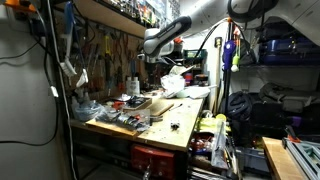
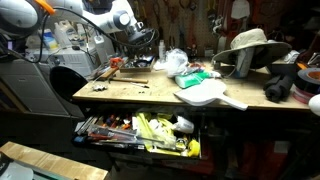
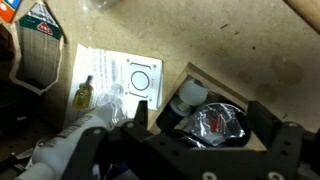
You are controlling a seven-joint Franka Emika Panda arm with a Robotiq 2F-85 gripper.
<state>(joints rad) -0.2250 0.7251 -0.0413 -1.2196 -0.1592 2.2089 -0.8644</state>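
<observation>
In the wrist view my gripper [image 3: 204, 122] is open, its two black fingers spread wide above the wooden bench top. Between the fingers lies a shiny crinkled foil packet with red inside [image 3: 215, 122]. A dark bottle with a white cap [image 3: 188, 97] lies right beside the packet. The fingers do not touch the packet. In both exterior views the gripper [image 1: 150, 63] [image 2: 139, 50] hangs low over the back of the workbench [image 1: 170, 125] [image 2: 150, 92].
A white printed sheet [image 3: 125, 72], a clear bag with a yellow piece [image 3: 86, 96] and a printed box [image 3: 40, 45] lie near the gripper. Tools and clutter [image 1: 125, 112] cover the bench. A straw hat [image 2: 250, 45], a white paddle [image 2: 210, 95] and an open tool drawer [image 2: 140, 130] are also in view.
</observation>
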